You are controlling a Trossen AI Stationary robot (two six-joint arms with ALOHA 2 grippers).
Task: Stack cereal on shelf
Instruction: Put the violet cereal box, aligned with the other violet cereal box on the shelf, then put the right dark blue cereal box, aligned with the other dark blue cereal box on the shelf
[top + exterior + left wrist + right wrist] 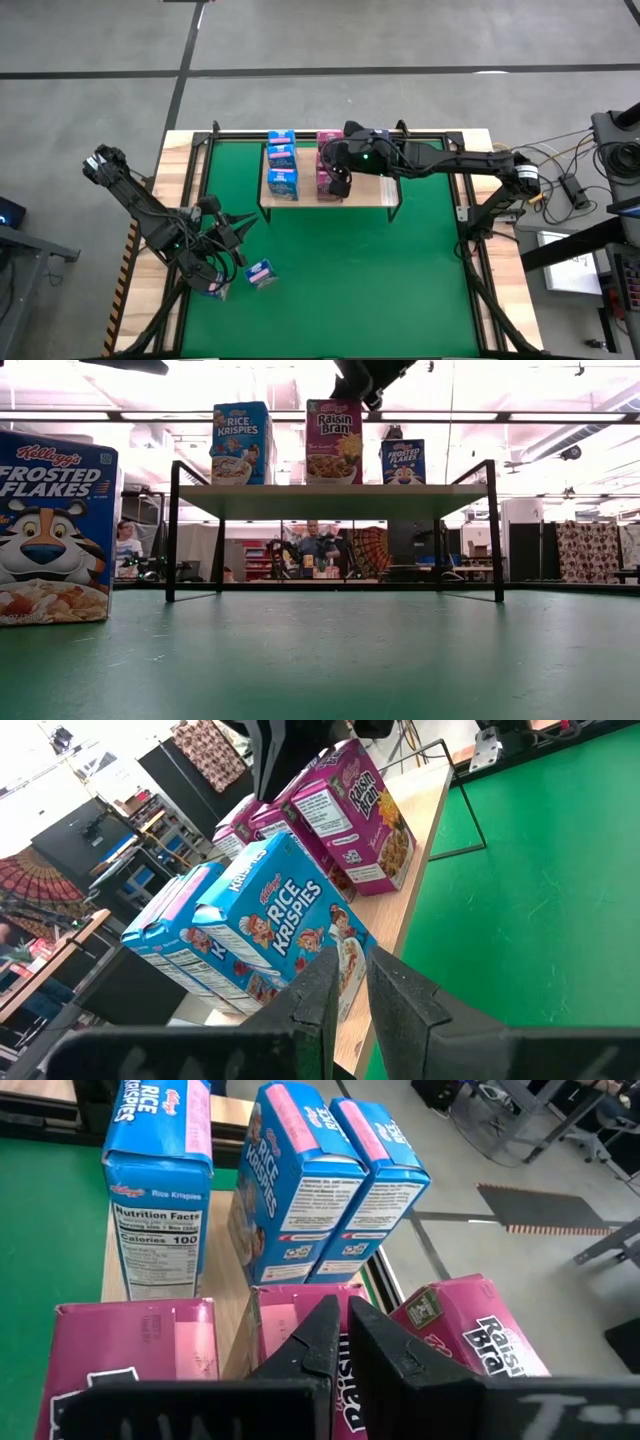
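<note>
- The right gripper hangs over the shelf, just above the row of pink Raisin Bran boxes. Its two dark fingers are pressed together with only a sliver between them and hold nothing. The tips hang right over the top flap of the middle pink box; whether they touch it I cannot tell.
- The right arm reaches in from the shelf's right side, stretched almost straight along its back edge, with the wrist bent down over the pink row.
- The left gripper is close to the shelf, out in front of its left corner over the green mat. Its fingers are nearly closed, a narrow gap between them, and empty.
- The left arm is folded low, pointing towards the shelf.
- The shelf is a flat light-wood board on thin black metal legs, raised above the mat.
- On it, three light blue Rice Krispies boxes stand upright in a row at the left end, with the three pink boxes just beside them.
- A dark blue Frosted Flakes box stands upright on the shelf, to the right of the pink row.
- Two more dark blue Frosted Flakes boxes are on the mat near the left gripper, off the shelf.
</note>
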